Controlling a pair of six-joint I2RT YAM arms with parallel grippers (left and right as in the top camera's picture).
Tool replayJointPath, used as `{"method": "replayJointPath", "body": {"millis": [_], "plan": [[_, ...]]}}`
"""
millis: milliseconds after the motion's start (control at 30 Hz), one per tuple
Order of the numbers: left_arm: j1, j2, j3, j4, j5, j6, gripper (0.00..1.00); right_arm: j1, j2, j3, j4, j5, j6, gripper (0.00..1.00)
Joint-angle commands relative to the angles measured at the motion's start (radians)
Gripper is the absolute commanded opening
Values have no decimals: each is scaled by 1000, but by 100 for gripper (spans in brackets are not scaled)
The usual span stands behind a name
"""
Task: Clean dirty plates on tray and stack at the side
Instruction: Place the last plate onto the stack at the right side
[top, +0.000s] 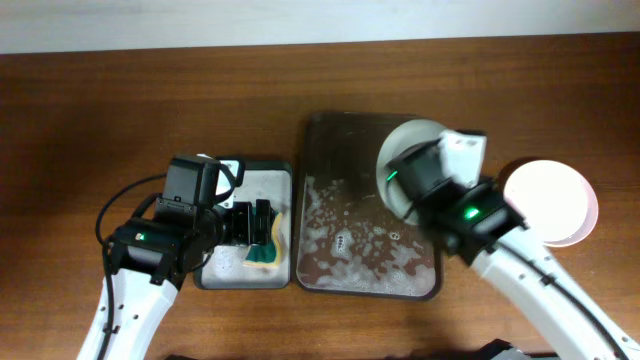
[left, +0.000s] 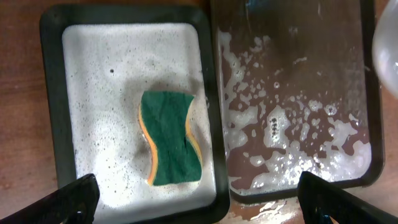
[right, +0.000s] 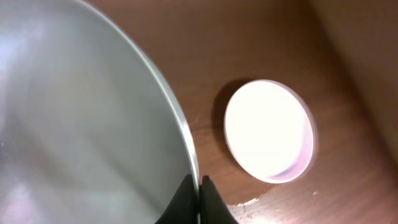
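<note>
At the far left, the left claw (top: 258, 224) hangs over a small dark rectangular tray with a whitish, foamy inside (left: 51, 99). Its fingers are spread wide and hold nothing. A green-and-yellow wavy-edged sponge (left: 171, 138) lies loose in the foam below them.

Just beside it, on the wooden tabletop (top: 100, 100), sits the large dark brown rectangular tray with rounded corners (top: 340, 140). Suds are scattered across its wet floor and no plate rests on it.

Above its far right corner the right claw (right: 199, 196) is pinched tight on the rim of a round, pale greenish-white shallow plate (top: 408, 145), which is lifted clear of the tray. Farther right a round, pink-tinted white plate (top: 552, 200) lies flat on the bare wood, well apart from the tray.

I would say the job is nearly done. The pink plate looks clean and is set aside, and I can see no red on the held plate, so it likely only needs placing on the pink one.

The right arm covers much of the held plate from above, and the wrist view shows only a blurred grey part of it, so a leftover smear could be hidden. I cannot tell whether another plate lies under the pink one.
</note>
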Motion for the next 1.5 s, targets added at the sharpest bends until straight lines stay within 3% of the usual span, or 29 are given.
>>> {"method": "replayJointPath", "body": {"millis": [0,133,333,433,600,633,667,733,867,967,1167,1367,1400,1433,1467], "plan": [[3,-5,1,0,-8,9,100,-257,-2,17,80,-465,-217,4],[3,-5,1,0,-8,9,100,-597,1,17,141,-668,-186,4],[3,-5,1,0,-8,9,100,-1019,98,16,224,-684,-87,4],[3,-5,1,0,-8,9,100,-1134,225,16,234,-684,-85,4],[3,-5,1,0,-8,9,100,-1185,375,16,222,-745,-86,4],[3,-5,1,0,-8,9,100,-1185,376,16,222,-746,-86,15],[3,-5,1,0,-8,9,100,-1184,369,20,221,-753,-85,41],[3,-5,1,0,-8,9,100,-1183,330,39,203,-814,-86,54],[3,-5,1,0,-8,9,100,-1145,159,100,162,-1055,-183,64],[3,-5,1,0,-8,9,100,-1020,-46,122,111,-1129,-245,64],[3,-5,1,0,-8,9,100,-621,-348,122,-21,-1095,-297,64],[3,-5,1,0,-8,9,100,-318,-434,122,-124,-1031,-320,61],[3,-5,1,0,-8,9,100,-279,-434,122,-140,-1031,-321,69],[3,-5,1,0,-8,9,100,-246,-433,122,-157,-1032,-319,88],[3,-5,1,0,-8,9,100,-220,-431,122,-171,-1033,-319,99]]}}
